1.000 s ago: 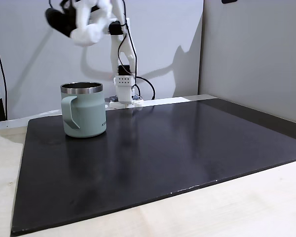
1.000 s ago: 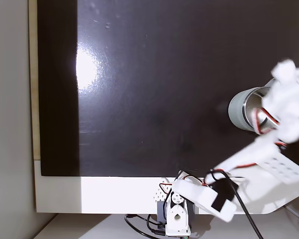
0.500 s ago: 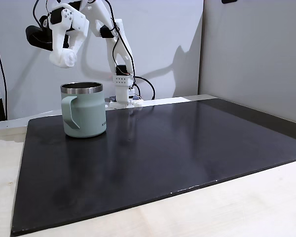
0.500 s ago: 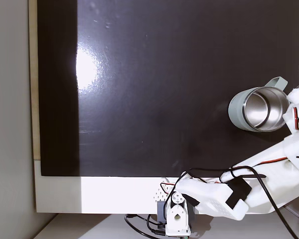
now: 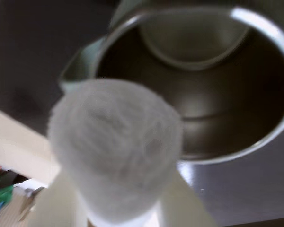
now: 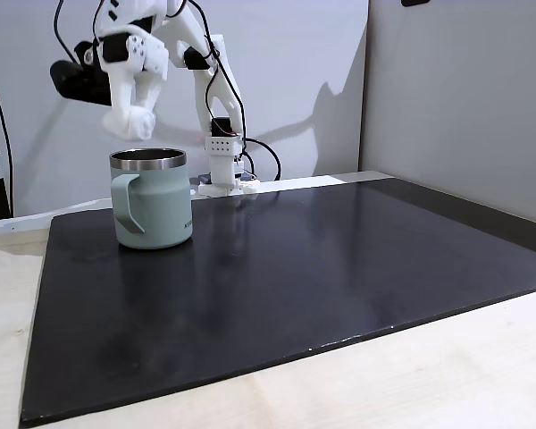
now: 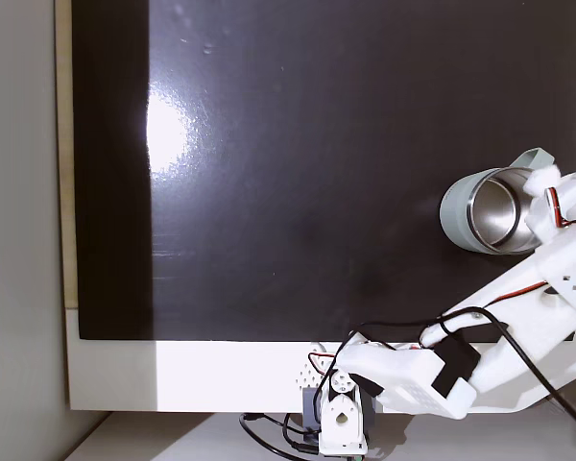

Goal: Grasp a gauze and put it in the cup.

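While the arm hangs over the mat, these lines tell the moment

Gripper: the gripper (image 6: 130,122) is clenched around the gauze (image 6: 131,124), which sticks out below the white fingers as a soft round end

Gauze place: in the air, just above the steel rim of the cup (image 6: 152,198), toward the 9 o'clock side of the opening in the side fixed view; it does not touch the rim

Cup place: upright on the black mat (image 6: 295,277), near its far left corner in the side fixed view, handle turned to the camera

Why held so: I judge the roll is kept low and close to the mouth so that it falls inside and does not bounce off the rim; it seems not yet centred

Wrist view: the gauze (image 5: 116,161) is a blurred white ball at 7 o'clock of the cup (image 5: 262,137), covering part of the rim; the dark steel inside looks empty

Top fixed view: the gauze (image 7: 541,177) sits at 2 o'clock of the cup (image 7: 458,213), over the rim beside the handle; this offset is not clear from the side

Side view only: the height gap between roll and rim
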Controlling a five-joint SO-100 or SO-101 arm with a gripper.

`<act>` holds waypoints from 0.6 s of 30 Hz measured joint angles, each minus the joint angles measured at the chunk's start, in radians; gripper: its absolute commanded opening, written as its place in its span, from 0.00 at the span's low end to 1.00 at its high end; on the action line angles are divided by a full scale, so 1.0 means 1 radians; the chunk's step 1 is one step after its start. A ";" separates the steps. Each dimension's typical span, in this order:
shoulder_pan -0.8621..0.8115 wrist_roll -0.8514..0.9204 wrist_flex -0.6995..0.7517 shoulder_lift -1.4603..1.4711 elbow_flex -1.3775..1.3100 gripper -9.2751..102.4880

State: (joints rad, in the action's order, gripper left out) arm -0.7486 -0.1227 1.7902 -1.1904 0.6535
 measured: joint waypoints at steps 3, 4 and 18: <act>0.002 0.020 0.000 -0.021 0.060 0.08; 0.002 0.028 0.000 -0.031 0.077 0.08; 0.023 0.087 0.000 -0.132 0.252 0.38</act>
State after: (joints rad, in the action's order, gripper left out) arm -0.7256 -0.0353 1.7902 -1.3223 0.9050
